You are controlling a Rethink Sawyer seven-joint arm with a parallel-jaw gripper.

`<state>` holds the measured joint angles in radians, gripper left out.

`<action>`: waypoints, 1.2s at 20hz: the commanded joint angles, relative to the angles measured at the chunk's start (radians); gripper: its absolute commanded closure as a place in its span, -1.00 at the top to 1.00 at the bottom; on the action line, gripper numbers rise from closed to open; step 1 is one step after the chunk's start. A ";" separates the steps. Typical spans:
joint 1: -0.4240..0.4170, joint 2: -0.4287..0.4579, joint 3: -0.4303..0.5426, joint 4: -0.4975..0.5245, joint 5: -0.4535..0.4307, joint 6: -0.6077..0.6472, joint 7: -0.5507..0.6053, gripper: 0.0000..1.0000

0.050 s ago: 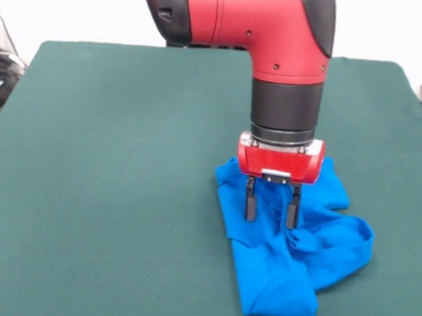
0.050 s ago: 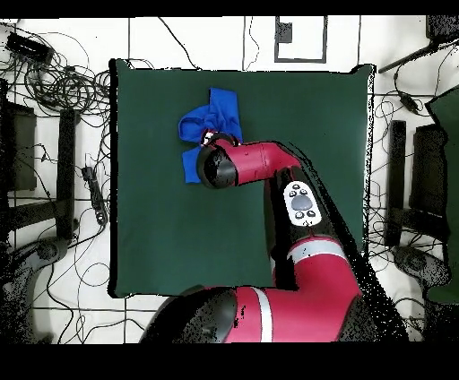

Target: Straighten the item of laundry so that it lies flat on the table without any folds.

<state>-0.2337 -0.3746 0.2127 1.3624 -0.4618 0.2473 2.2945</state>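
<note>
Crumpled blue shirt (image 1: 291, 256) on the green table (image 1: 109, 180), with the red and black arm (image 1: 276, 33) reaching down over it. The gripper (image 1: 271, 217) hangs at a slight tilt above the garment's upper part; its two dark fingers (image 1: 251, 200) stand parted, with a clear gap between them, their tips down at the cloth, and no fold is seen pinched between them. From the front, the shirt lies right of the table's middle, toward the near edge, bunched into ridges, with a looped band of fabric at its right side and a narrower folded end pointing to the near edge. No print or lettering shows on the exposed cloth, only plain blue. From overhead, the shirt (image 2: 208, 125) sits in the table's upper left part, partly hidden beneath the arm's wrist. Cables (image 2: 54, 81) lie on the floor beside the table.
</note>
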 commanded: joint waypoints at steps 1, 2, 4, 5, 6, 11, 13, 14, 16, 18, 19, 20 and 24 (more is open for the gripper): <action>0.053 0.059 0.108 0.093 0.027 0.070 0.003 1.00; 0.060 0.057 0.106 0.092 0.031 0.071 0.011 1.00; 0.075 0.057 0.098 0.087 0.037 0.069 0.025 1.00; 0.082 0.058 0.094 0.082 0.039 0.067 0.031 1.00; 0.090 0.061 0.089 0.077 0.040 0.066 0.037 1.00; 0.129 0.069 0.063 0.051 0.052 0.068 0.064 1.00; 0.134 0.066 0.064 0.050 0.060 0.072 0.067 1.00; 0.134 0.065 0.064 0.050 0.062 0.072 0.065 1.00; 0.135 0.064 0.064 0.049 0.065 0.072 0.063 1.00; 0.138 0.067 0.060 0.046 0.066 0.070 0.062 1.00; 0.138 0.068 0.059 0.045 0.065 0.067 0.061 1.00; 0.138 0.069 0.058 0.045 0.066 0.066 0.060 1.00; 0.137 0.073 0.055 0.039 0.064 0.068 0.057 1.00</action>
<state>-0.1355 -0.3746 0.2127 1.3616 -0.4443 0.2473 2.2945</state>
